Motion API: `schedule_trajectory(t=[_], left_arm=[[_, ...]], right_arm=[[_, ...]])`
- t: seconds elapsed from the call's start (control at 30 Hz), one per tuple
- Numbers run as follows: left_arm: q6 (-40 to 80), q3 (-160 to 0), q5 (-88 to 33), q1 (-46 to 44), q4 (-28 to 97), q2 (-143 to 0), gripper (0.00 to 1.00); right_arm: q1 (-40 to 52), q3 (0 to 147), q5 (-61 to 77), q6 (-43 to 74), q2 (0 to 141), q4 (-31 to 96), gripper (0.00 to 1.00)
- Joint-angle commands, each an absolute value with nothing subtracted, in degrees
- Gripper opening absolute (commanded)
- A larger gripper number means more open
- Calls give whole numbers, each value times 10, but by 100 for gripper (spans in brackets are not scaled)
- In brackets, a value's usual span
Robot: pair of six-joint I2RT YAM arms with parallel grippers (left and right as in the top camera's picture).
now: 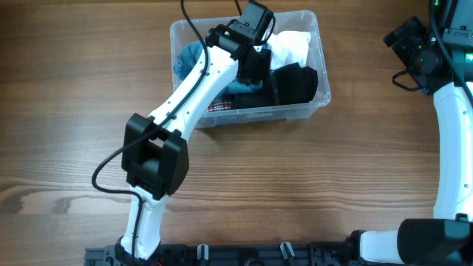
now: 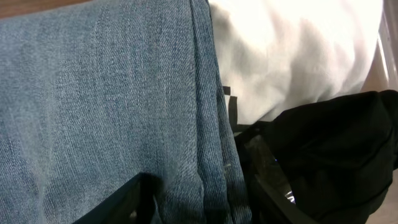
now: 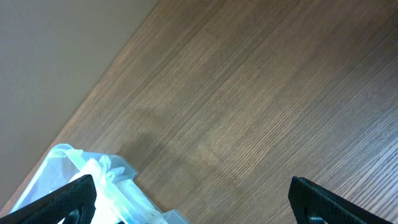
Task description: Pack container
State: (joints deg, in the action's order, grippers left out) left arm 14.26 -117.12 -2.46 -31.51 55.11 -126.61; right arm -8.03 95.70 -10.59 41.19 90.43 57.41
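The left gripper [image 2: 202, 200] is down inside the container [image 1: 295, 112], its jaws partway apart with a fold of the folded jeans [image 2: 93, 93] bulging between them. The fingertips are buried in the denim, so whether they pinch it or merely press on it cannot be told. Just beside the fold lie a white garment [image 2: 292, 50] towards the far wall and a black garment [image 2: 336, 155] on the gripper's right. A checked cloth [image 1: 218, 106] shows against the near wall.

The tub's long axis runs across the table [image 1: 74, 111] from left to right, and the jeans sit in its left half, directly under the gripper. Any pressing or release is therefore likely a straight vertical move. The left arm [image 1: 196, 89] rises from the near edge, bends at a raised elbow and slants up and to the right over the rim.

The right gripper [image 3: 189, 186] hangs released and empty, well apart from the tub's right end.
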Motion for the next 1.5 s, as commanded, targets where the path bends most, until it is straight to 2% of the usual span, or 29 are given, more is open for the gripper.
schedule_trajectory(t=[0.0,0.13,0.27,0.4,0.53,0.6,0.7,0.87,1.3,1.47], left_arm=[[139,-1163,-28,-314,575,-1320,52],[139,-1163,-17,-313,576,-1322,51],[139,-1163,12,-302,581,-1280,56],[124,-1163,33,-290,586,-1207,68],[119,-1163,59,-288,603,-1157,85],[117,-1163,61,-288,609,-1138,89],[109,-1163,61,-288,612,-1105,99],[109,-1163,61,-288,638,-1051,100],[109,-1163,61,-287,745,-767,100],[109,-1163,87,-287,872,-663,100]], right_arm=[[-77,955,-116,422,905,573,100],[-77,955,-116,422,905,573,100],[-77,955,-116,421,905,573,100],[-77,955,-116,422,905,573,100],[-77,955,-116,422,905,573,100],[-77,955,-116,421,905,573,100],[-77,955,-116,421,905,573,100],[-77,955,-116,422,905,573,100],[-77,955,-116,421,905,573,100],[-77,955,-116,421,905,573,100]])
